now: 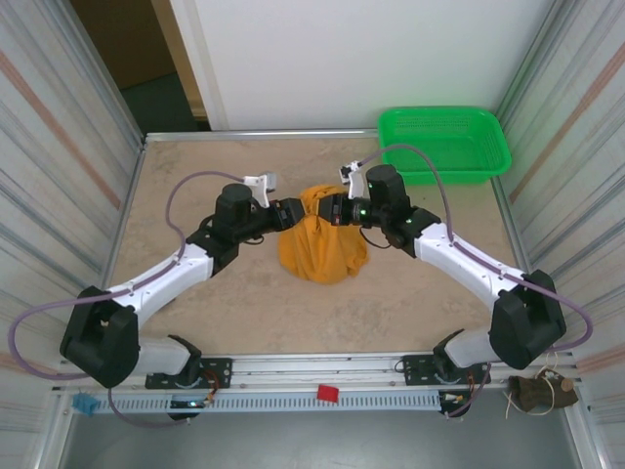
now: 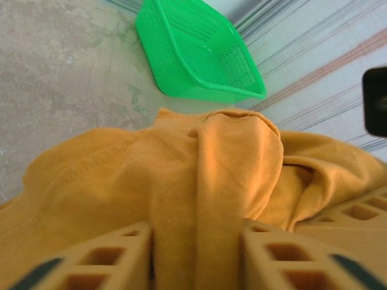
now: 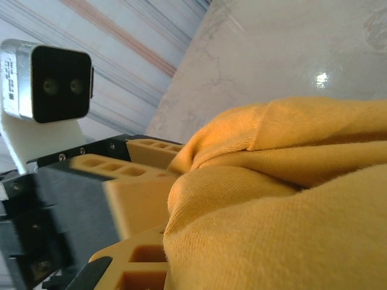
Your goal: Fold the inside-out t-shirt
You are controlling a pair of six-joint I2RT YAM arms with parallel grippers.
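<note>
The inside-out t-shirt [image 1: 322, 249] is sitting bunched in a mound near the middle of the surface [image 1: 244, 303], with its top drawn up into a peak between the two arms. The left pincer [image 1: 293, 212] is closing narrowly on a fold of the cloth, which is running up between its fingers [image 2: 109, 260]. The right pincer [image 1: 332, 209] is meeting it from the other side, pressed tight with orange cloth bunching over it. Bare stone-patterned top is lying open all around the mound, widest towards the near rail [image 1: 322, 369] and the left edge. A green basket [image 1: 444, 142] is standing at the far right corner, well apart from the shirt. Ribbed panels [image 1: 59, 147] are closing in both sides, and a white wall [image 1: 361, 49] is standing behind.
</note>
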